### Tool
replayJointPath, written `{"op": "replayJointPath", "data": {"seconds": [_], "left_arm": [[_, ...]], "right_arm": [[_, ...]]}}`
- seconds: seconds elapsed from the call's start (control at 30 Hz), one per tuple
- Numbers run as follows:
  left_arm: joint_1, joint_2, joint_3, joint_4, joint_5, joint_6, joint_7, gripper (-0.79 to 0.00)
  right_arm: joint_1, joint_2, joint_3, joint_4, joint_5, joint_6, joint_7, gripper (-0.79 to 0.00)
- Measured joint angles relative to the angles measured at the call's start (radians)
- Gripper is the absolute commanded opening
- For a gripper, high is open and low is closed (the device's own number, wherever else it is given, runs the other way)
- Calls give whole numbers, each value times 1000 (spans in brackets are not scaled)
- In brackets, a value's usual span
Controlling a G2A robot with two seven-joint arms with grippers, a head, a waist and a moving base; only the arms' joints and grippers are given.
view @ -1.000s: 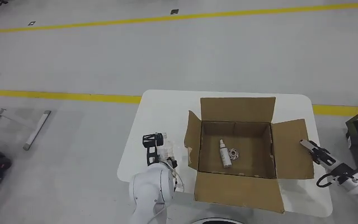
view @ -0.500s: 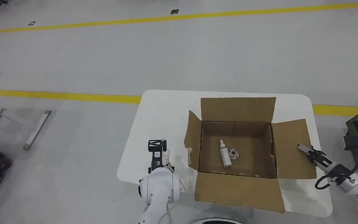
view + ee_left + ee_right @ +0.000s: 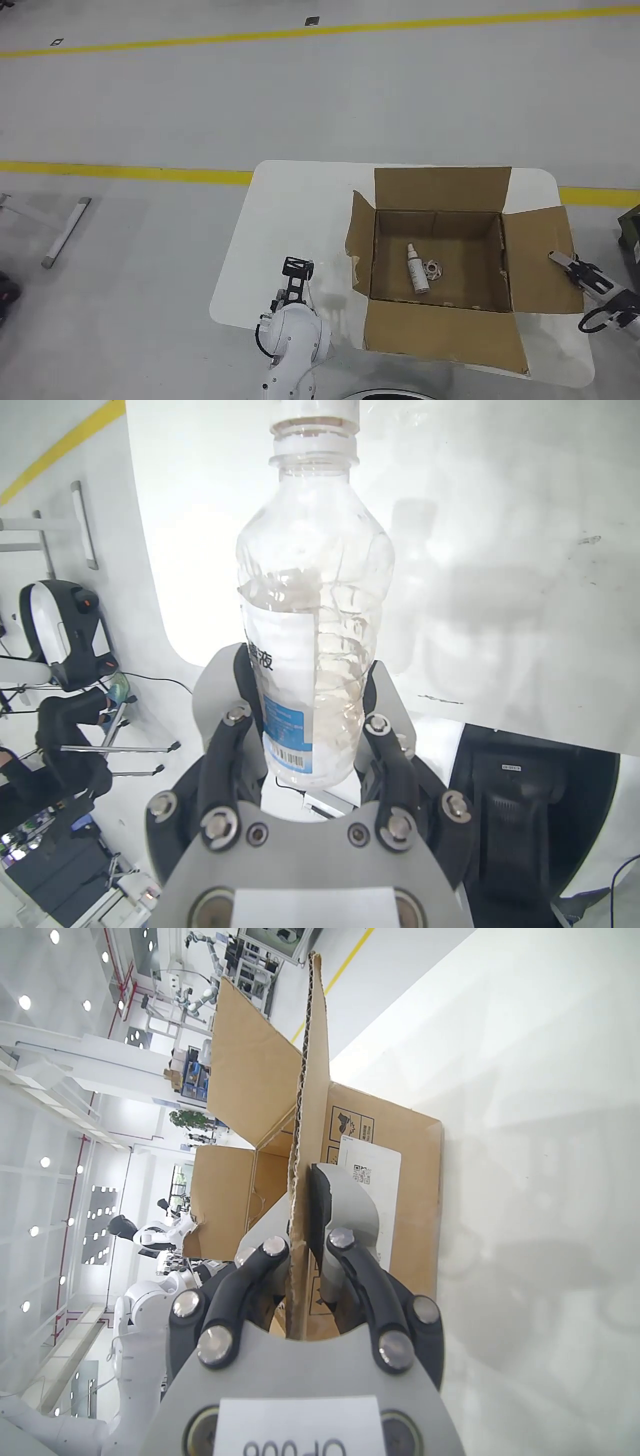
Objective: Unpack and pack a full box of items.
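At the lower left of the white table (image 3: 290, 200) in the top view, the left gripper (image 3: 296, 270) holds a clear plastic bottle (image 3: 312, 600). The left wrist view shows its two fingers (image 3: 235, 720) closed against the bottle's lower body, with the label facing the camera and the capped neck pointing out over the tabletop. To the right, the cardboard box (image 3: 440, 335) sits on the table's right half with its flaps folded open. On its floor lie a small white spray bottle (image 3: 415, 269) and, just beside it to the right, a small round grey object (image 3: 434, 268). At the right edge of the frame, the right gripper (image 3: 572, 266) grips the box's right-hand flap (image 3: 540, 255). The right wrist view shows the cardboard edge pinched between its nearly closed fingers (image 3: 325, 1193).
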Motion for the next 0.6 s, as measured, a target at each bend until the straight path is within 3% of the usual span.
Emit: {"op": "replayJointPath", "data": {"seconds": [0.6], "left_arm": [[-109, -4, -27, 237, 9, 45, 48, -785]], "right_arm": [[-29, 0, 6, -9, -3, 0, -13, -785]]}}
